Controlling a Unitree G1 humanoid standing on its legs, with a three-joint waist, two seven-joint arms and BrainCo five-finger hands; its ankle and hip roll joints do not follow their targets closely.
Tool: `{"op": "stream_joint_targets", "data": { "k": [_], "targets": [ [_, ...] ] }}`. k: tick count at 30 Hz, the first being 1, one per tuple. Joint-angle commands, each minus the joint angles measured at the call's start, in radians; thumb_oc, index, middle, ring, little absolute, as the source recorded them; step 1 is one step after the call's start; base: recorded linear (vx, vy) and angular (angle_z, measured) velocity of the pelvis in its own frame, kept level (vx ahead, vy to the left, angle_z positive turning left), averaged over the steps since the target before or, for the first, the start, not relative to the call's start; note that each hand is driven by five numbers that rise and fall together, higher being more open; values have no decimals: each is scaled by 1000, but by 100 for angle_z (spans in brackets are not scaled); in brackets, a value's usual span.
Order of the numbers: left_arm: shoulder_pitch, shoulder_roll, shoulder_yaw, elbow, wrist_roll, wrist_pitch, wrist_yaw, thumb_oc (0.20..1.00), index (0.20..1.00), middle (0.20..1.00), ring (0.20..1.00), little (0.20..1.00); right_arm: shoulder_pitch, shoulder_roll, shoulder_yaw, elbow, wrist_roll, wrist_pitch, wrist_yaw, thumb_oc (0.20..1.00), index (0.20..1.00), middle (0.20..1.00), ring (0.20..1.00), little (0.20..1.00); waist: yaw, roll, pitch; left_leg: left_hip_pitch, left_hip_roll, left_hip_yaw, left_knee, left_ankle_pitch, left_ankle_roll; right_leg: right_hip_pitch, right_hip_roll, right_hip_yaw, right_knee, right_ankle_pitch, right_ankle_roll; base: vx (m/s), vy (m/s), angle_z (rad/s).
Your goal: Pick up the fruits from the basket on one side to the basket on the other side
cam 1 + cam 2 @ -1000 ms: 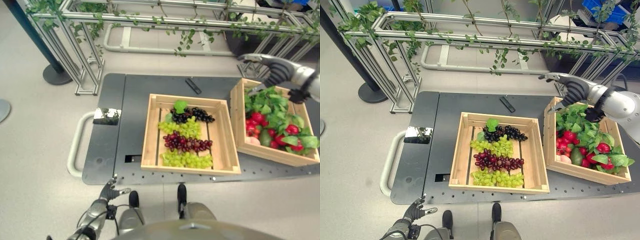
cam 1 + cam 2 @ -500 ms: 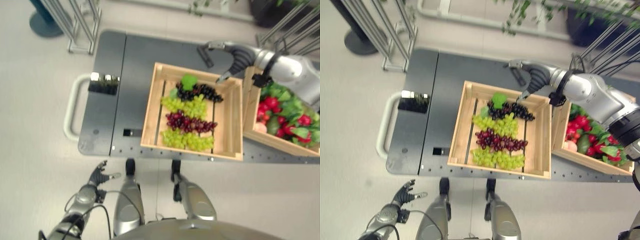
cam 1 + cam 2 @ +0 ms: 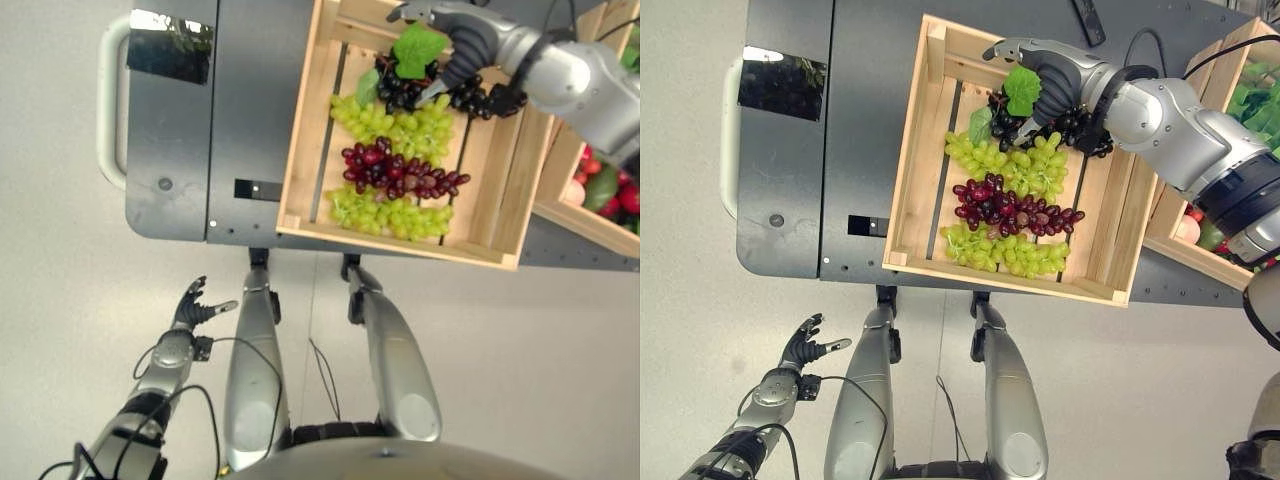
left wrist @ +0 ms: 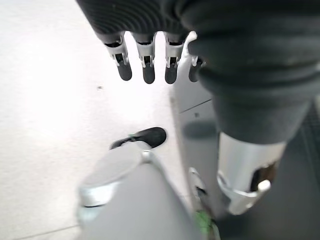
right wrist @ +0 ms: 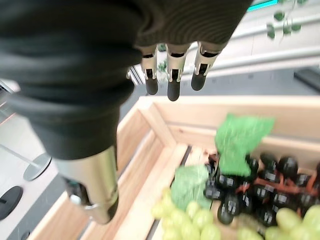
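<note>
The right hand [image 3: 1058,82], fingers spread and relaxed, hovers above the dark purple grape bunch with green leaf [image 3: 1040,125] in the slatted wooden crate [image 3: 908,180]; it should lower squarely, then curl around the bunch below.

Two head cameras look steeply down from above, set slightly apart; both take in the dark worktop [image 3: 240,90], the wooden crate [image 3: 915,190] of grapes [image 3: 1012,212] and the floor [image 3: 60,300] nearer the robot. The left wrist camera looks along the left hand [image 4: 145,60] at the floor from close by. The right wrist camera looks along the right hand [image 5: 172,70] from very close, into the same crate the head views share.
</note>
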Motion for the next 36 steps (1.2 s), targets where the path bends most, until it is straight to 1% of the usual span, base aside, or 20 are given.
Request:
{"op": "stream_joint_targets", "data": {
  "k": [1, 4, 10, 14, 15, 19, 20, 23, 25, 31, 36],
  "targets": [
    [41, 24, 23, -20, -38, -22, 38, 1000, 1000, 1000, 1000, 1000, -26, -31, 4, -12, -30, -16, -38, 1000, 1000, 1000, 1000, 1000, -8, -16, -18, -38, 8, -17, 70, -17, -8, 18, -32, 35, 126, -122, 77, -3, -33, 6],
    [37, 32, 36, -7, -34, -20, 58, 1000, 1000, 1000, 1000, 1000, 0, -6, -5, -27, -45, -9, -38, 1000, 1000, 1000, 1000, 1000, -11, -26, -18, -45, 6, -18, 64, -18, -5, 11, -32, 32, 117, -119, 77, 2, -15, 2],
    [30, 42, 52, 12, -31, -18, 73, 1000, 1000, 1000, 1000, 1000, 36, 2, -20, -68, -55, -13, -36, 1000, 1000, 1000, 1000, 1000, -13, -42, -18, -52, 2, -25, 77, -28, -2, 11, -31, 32, 117, -122, 75, 1, -11, 5],
    [27, 53, 51, 14, -22, -18, 80, 1000, 1000, 1000, 1000, 1000, 46, 13, -26, -86, -57, -13, -31, 1000, 1000, 1000, 1000, 1000, -12, -53, -18, -52, 3, -27, 71, -25, -4, 12, -30, 30, 105, -116, 75, -11, -9, 4],
    [24, 55, 53, 14, -23, -20, 82, 1000, 1000, 1000, 1000, 1000, 45, 13, -23, -84, -59, -11, -29, 1000, 1000, 1000, 1000, 1000, -12, -56, -18, -55, 3, -26, 63, -17, -4, 8, -28, 31, 96, -108, 76, -13, 2, 3],
    [19, 61, 49, 20, -19, -20, 85, 1000, 1000, 1000, 1000, 1000, 50, 31, -18, -65, -61, -7, -21, 1000, 1000, 1000, 1000, 1000, -8, -60, -18, -57, 5, -26, 68, -21, -5, 6, -25, 34, 95, -110, 76, 0, 0, 0],
    [14, 65, 46, 19, -18, -20, 84, 1000, 1000, 1000, 1000, 1000, 49, 38, -17, -53, -62, -1, -19, 1000, 1000, 1000, 1000, 1000, -9, -60, -18, -64, 5, -27, 64, -15, -4, -2, -25, 35, 94, -105, 75, 0, 0, 0],
    [8, 71, 38, 29, -19, -20, 82, 1000, 1000, 1000, 1000, 1000, 26, 71, 20, -16, -69, 13, 6, 1000, 1000, 1000, 1000, 1000, -10, -67, -18, -72, 9, -21, 66, -17, -5, -14, -19, 39, 93, -105, 75, 0, 0, 0],
    [9, 72, 41, 38, -27, -18, 77, 1000, 1000, 1000, 1000, 1000, -20, 84, 80, 9, -88, 27, 33, 1000, 1000, 1000, 1000, 1000, -16, -75, -18, -89, 12, -19, 67, -14, -7, -33, -14, 43, 90, -100, 75, -6, 1, -2],
    [14, 65, 33, 41, -18, -13, 79, 1000, 1000, 1000, 1000, 1000, -15, 92, 128, 61, -128, 43, 59, 1000, 1000, 1000, 1000, 1000, -19, -71, -18, -131, 10, -27, 79, -14, -6, -66, -12, 41, 93, -98, 75, -3, -2, -3],
    [11, 68, 27, 47, -11, -12, 84, 1000, 1000, 1000, 1000, 1000, 16, 112, 122, 101, -179, 54, 55, 1000, 1000, 1000, 1000, 1000, -20, -66, -18, -159, 6, -30, 89, -15, -3, -89, -12, 40, 98, -98, 76, 0, 0, 0]
  ]
}}
